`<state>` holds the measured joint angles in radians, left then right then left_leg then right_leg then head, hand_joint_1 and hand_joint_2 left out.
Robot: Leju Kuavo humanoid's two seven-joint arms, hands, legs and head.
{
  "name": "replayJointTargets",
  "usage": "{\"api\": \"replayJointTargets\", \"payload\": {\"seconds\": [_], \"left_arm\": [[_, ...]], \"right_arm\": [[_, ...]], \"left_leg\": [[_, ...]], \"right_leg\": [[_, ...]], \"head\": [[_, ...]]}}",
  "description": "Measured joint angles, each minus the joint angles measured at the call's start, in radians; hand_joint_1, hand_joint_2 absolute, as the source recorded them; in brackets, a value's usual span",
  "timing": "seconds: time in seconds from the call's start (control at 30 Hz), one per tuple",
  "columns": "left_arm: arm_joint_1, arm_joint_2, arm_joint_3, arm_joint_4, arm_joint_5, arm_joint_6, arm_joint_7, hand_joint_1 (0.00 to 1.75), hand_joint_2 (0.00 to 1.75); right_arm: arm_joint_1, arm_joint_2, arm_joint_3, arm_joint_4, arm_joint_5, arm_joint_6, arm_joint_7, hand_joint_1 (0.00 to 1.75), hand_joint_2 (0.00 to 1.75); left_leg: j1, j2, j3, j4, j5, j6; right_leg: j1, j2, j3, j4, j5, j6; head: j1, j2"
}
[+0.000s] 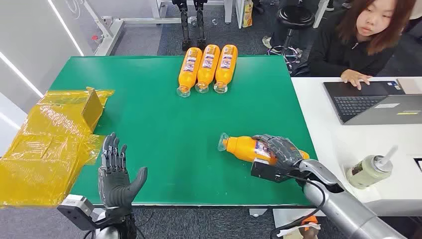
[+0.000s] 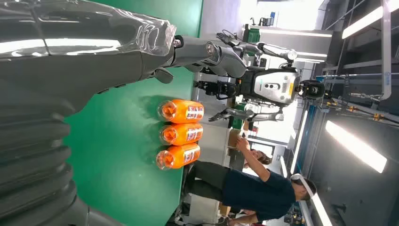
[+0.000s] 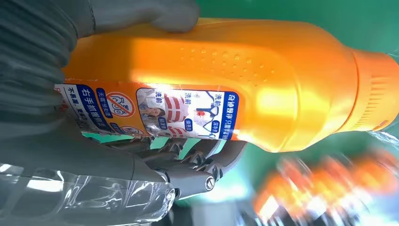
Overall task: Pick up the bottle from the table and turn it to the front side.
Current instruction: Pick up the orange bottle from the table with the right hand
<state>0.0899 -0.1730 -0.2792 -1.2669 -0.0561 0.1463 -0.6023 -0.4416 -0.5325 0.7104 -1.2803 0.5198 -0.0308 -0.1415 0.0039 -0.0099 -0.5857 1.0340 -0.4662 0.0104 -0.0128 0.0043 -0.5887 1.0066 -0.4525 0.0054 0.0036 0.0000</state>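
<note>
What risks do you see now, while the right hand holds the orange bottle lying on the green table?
1. The right hand grips the bottle around its smooth labelled body; it may slip when turned.
2. The bottle lies close to the table's near right edge, so a slip might send it off.
3. The laptop and a person's hand are close on the right.

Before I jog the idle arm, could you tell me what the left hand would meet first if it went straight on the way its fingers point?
Probably nothing soon: the left hand points up across bare green table, between the yellow bags and the three bottles. Depth is unclear.
</note>
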Motion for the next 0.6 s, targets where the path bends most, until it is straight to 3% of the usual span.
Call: {"api": "replayJointTargets", "payload": {"seconds": [0.27,0.43,0.6], "left_arm": [[0.007,-0.004,-0.002,0.000,0.014,-0.023,0.002,0.00,1.75],[-0.001,-0.012,-0.025,0.013,0.254,-0.274,0.044,0.00,1.75],[-0.018,-0.015,-0.058,0.039,0.402,-0.408,0.083,0.00,1.75]], "right_arm": [[0.127,-0.022,-0.155,-0.232,0.034,-0.030,-0.049,1.75,1.75],[0.147,0.030,-0.172,-0.267,0.085,-0.041,-0.093,1.75,1.75],[0.158,0.100,-0.158,-0.255,0.086,-0.058,-0.122,1.75,1.75]], "left_leg": [[0.000,0.000,-0.004,-0.001,-0.001,0.000],[0.000,0.000,-0.004,-0.001,-0.001,0.000],[0.000,0.000,-0.004,-0.001,0.000,-0.001]], "right_leg": [[0.000,0.000,-0.003,0.000,-0.002,-0.001],[0.000,0.000,-0.004,0.000,-0.002,-0.001],[0.000,0.000,-0.004,0.001,-0.001,-0.001]], "head": [[0.000,0.000],[0.000,0.000],[0.000,0.000]]}}
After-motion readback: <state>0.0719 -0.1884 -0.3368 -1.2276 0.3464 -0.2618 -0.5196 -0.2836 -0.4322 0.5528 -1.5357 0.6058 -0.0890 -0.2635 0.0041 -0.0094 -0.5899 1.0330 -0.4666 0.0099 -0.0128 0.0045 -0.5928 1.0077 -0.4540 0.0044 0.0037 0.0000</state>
